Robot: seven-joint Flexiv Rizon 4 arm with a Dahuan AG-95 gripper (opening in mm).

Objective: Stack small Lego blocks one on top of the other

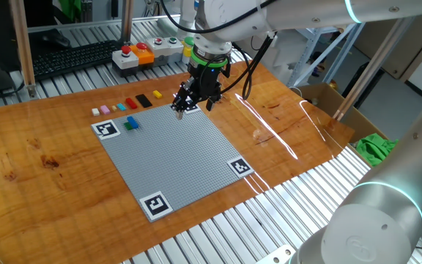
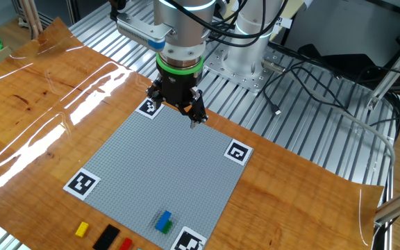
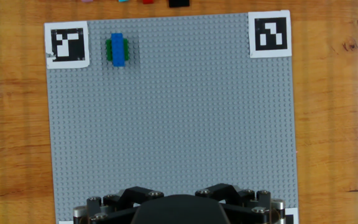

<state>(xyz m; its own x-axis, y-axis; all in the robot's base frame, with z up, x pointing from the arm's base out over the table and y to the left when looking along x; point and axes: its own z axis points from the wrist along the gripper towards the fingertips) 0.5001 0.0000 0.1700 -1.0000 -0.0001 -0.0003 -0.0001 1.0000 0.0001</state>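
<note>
A: Where is the arm?

B: It reaches down over the far edge of the grey baseplate (image 1: 171, 158), wrist vertical, gripper (image 1: 181, 110) pointing straight down close above the studs near a corner marker (image 2: 148, 107).

A: And the jaws?

B: They look wide open with nothing between them, though the fingertips are small here, so I cannot tell for sure.

A: The bricks?

B: A blue block (image 3: 117, 50) sits crosswise on a green block (image 3: 109, 50) on the plate. The white (image 1: 96, 111), pink (image 1: 105, 109), red (image 1: 131, 103), black (image 1: 145, 100) and yellow (image 1: 157, 94) blocks lie in a row on the wooden table (image 1: 42, 158) beside it.
</note>
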